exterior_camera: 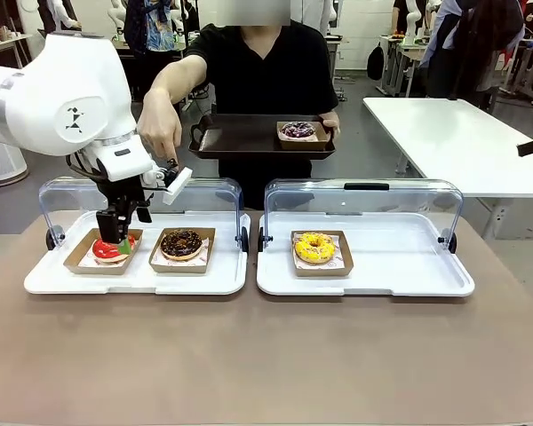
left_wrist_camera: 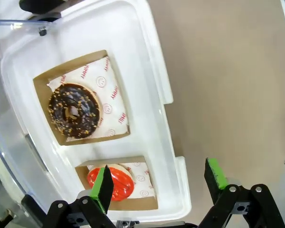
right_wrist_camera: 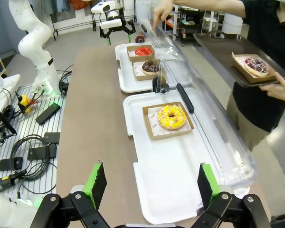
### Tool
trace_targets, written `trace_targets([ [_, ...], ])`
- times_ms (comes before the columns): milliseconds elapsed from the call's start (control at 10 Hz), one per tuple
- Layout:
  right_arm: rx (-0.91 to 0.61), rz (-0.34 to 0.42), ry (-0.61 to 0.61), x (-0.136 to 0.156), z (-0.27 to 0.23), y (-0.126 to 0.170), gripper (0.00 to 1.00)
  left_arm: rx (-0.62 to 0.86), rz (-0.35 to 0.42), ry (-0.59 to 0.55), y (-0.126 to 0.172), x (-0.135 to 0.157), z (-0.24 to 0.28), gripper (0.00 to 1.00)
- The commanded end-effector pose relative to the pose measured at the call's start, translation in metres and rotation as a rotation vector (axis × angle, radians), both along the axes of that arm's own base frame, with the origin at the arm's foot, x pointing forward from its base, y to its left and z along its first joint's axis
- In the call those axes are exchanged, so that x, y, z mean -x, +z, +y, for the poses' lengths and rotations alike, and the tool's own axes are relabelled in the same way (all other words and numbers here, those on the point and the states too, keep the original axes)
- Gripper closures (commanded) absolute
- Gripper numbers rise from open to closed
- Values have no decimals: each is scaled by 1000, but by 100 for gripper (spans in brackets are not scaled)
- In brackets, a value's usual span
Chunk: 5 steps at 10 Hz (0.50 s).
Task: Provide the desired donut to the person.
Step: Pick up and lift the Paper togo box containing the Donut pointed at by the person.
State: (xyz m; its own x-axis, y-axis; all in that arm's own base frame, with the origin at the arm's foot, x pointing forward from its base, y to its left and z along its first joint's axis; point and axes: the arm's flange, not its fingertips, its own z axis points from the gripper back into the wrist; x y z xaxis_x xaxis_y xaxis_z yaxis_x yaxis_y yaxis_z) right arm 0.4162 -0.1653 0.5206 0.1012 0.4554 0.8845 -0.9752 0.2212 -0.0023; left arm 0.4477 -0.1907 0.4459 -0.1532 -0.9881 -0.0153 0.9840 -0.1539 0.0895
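The left gripper [exterior_camera: 115, 236] hung low over the red donut [exterior_camera: 111, 250], which sat in its cardboard tray at the outer end of the left white tray [exterior_camera: 133, 280]. Its jaws stood wide apart and gripped nothing. In the left wrist view one green pad [left_wrist_camera: 103, 187] lay over the red donut [left_wrist_camera: 115, 183], while the other was out past the tray's rim, over the brown table [left_wrist_camera: 228, 95]. Whether a fingertip touched the icing could not be told.

Just beside it, in a second cardboard tray, lay the chocolate donut [exterior_camera: 181, 243] with pale sprinkles. The person [exterior_camera: 266, 62] stood at the far side in a black T-shirt. One hand [exterior_camera: 160, 133] reached down with a finger pointing at the left white tray, close to the robot's wrist – which of the two donuts it meant was unclear. The other hand held a dark serving tray [exterior_camera: 240, 142] carrying a purple donut [exterior_camera: 298, 130].

A yellow donut [exterior_camera: 314, 248] sat alone on the right white tray [exterior_camera: 382, 275]. Both clear lids were tipped back.

The right gripper [right_wrist_camera: 152, 183] was well away from all this – jaws spread and empty, out beyond the right end of the right white tray
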Motion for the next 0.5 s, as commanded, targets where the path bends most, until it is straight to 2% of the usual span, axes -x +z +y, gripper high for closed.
trace_targets([
  [0, -20, -2, 0, 0, 1, 1, 0, 62, -9, -27, 13, 15, 8, 0],
  [100, -20, -2, 0, 0, 1, 1, 0, 0, 0, 0, 0, 0, 0, 0],
  [400, -20, -2, 0, 0, 1, 1, 0, 0, 0, 0, 0, 0, 0, 0],
])
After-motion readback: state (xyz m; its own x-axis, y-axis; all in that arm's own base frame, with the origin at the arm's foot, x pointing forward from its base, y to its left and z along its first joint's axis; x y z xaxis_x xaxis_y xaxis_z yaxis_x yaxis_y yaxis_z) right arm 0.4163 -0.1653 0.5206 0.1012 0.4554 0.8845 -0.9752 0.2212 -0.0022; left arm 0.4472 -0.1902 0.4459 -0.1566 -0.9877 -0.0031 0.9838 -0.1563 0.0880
